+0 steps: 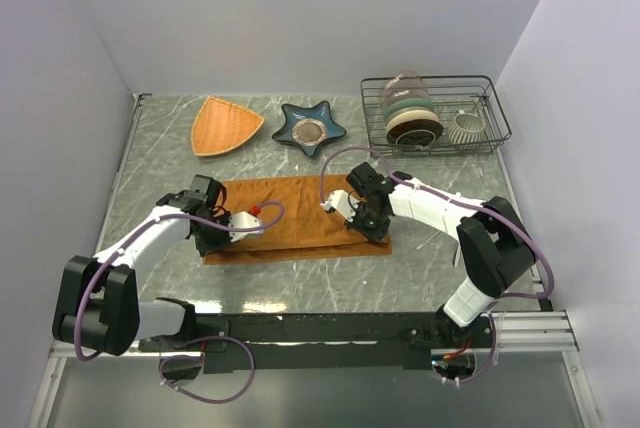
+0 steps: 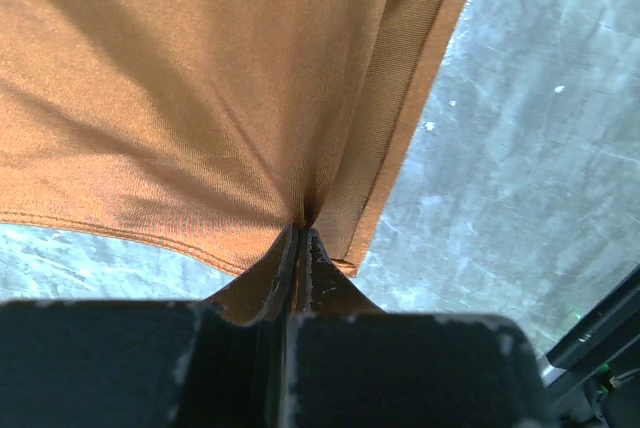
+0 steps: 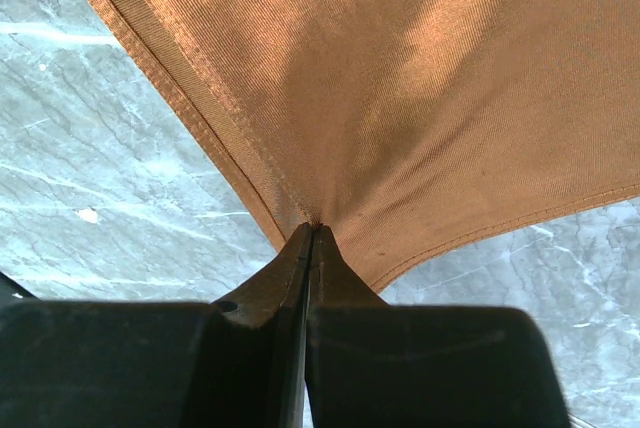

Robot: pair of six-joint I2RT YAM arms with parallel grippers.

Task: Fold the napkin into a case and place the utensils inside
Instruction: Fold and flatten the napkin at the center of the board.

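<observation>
- The table (image 1: 300, 293) carries everything; your two arms reach in from its near edge.
- The napkin (image 1: 295, 216) lies across the middle of the table, its long sides running left to right. It is folded over once but not yet folded into a case, so I judge the folding is still the step in hand.
- The wire rack (image 1: 437, 113) of dishes sits at the far right corner, well apart from the cloth.
- The woven plate (image 1: 224, 125) and the star dish (image 1: 311, 129) sit along the far edge. The star dish is near the napkin's far edge, so a fold carried too far back could brush it.
- Your left gripper (image 2: 303, 233) has its fingers clamped together on the cloth by the near left corner, and the fabric puckers into the pinch.
- Your right gripper (image 3: 312, 233) is likewise closed tight on the cloth by the near right corner.
- Both bites look shallow and close to the hem. A quick lift could pull the slick cloth out of one pinch.
- If one arm rises or travels ahead of the other, the fold will likely land skewed and the case will come out crooked.
- I cannot make out the utensils in any view.
</observation>
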